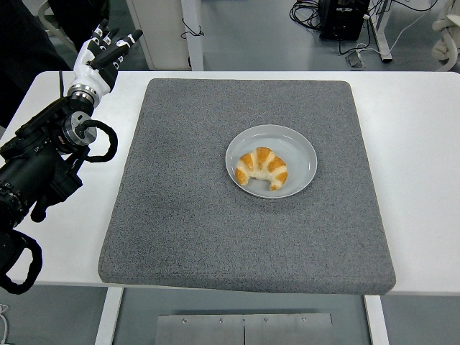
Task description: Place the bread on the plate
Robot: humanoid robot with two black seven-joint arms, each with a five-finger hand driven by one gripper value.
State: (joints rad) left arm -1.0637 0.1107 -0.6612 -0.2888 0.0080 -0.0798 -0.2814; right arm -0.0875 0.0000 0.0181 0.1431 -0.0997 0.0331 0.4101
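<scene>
A golden croissant (pixel 262 169) lies inside a pale grey plate (pixel 302 152) on the right half of the dark grey mat (pixel 187 215). My left hand (pixel 102 52) is far off at the table's back left corner, beyond the mat's edge, with its white and black fingers spread and nothing in them. The black left arm (pixel 43 162) runs back along the left edge of the table. No right arm shows.
White table (pixel 420 180) borders the mat on both sides. Behind the table are a white post (pixel 190 32), cables and a black box (pixel 343 18) on the floor.
</scene>
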